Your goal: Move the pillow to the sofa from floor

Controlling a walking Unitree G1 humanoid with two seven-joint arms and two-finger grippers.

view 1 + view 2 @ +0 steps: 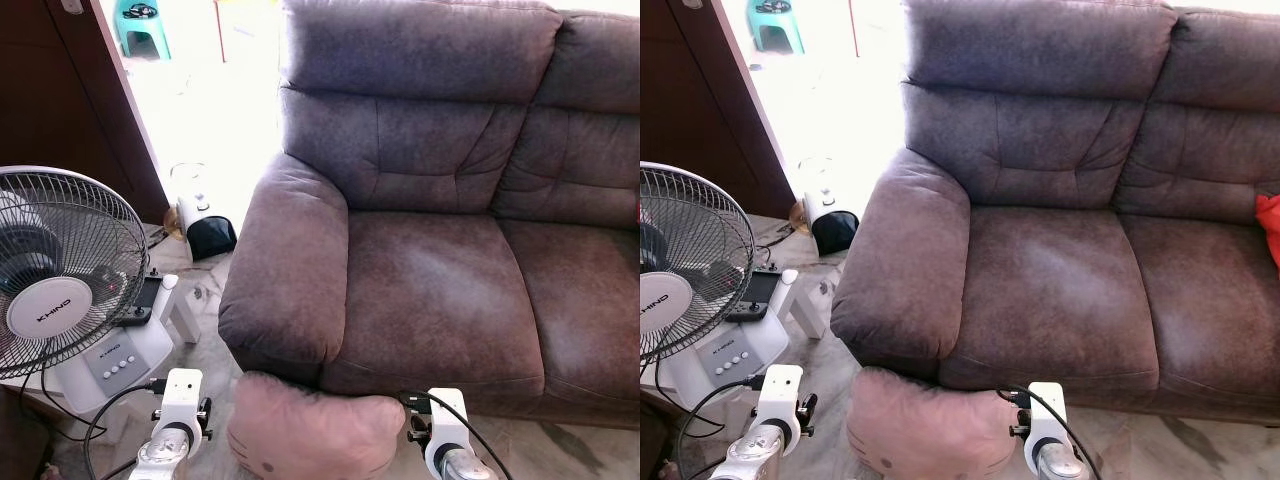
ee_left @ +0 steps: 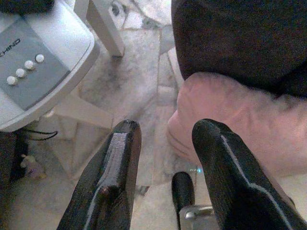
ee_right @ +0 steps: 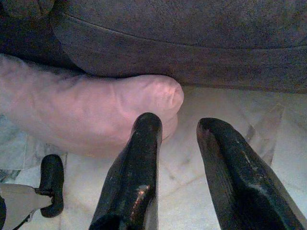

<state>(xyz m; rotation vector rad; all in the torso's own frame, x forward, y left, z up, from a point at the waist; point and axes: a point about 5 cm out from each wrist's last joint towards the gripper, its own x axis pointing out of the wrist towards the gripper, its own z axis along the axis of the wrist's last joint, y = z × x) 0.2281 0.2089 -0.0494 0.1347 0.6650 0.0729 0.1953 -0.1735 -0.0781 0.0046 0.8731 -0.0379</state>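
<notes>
A pink pillow [image 1: 315,435] with a cartoon face sits low in front of the brown sofa [image 1: 440,290], just under its left armrest and between my two arms. In the left wrist view my left gripper [image 2: 163,132] is open over the marble floor. Its inner finger lies beside the pillow's [image 2: 240,115] edge, and nothing is between the fingers. In the right wrist view my right gripper [image 3: 180,124] is open too. One of its fingers [image 3: 144,143] is against the pillow's [image 3: 86,110] other end. The pillow rests on the floor.
A white standing fan [image 1: 60,270] with a grey button panel [image 2: 33,62] stands close on my left, its cables trailing on the floor. A handheld console [image 1: 140,300] and a small white appliance [image 1: 200,225] lie beyond it. A red item [image 1: 1268,225] rests on the sofa's right seat.
</notes>
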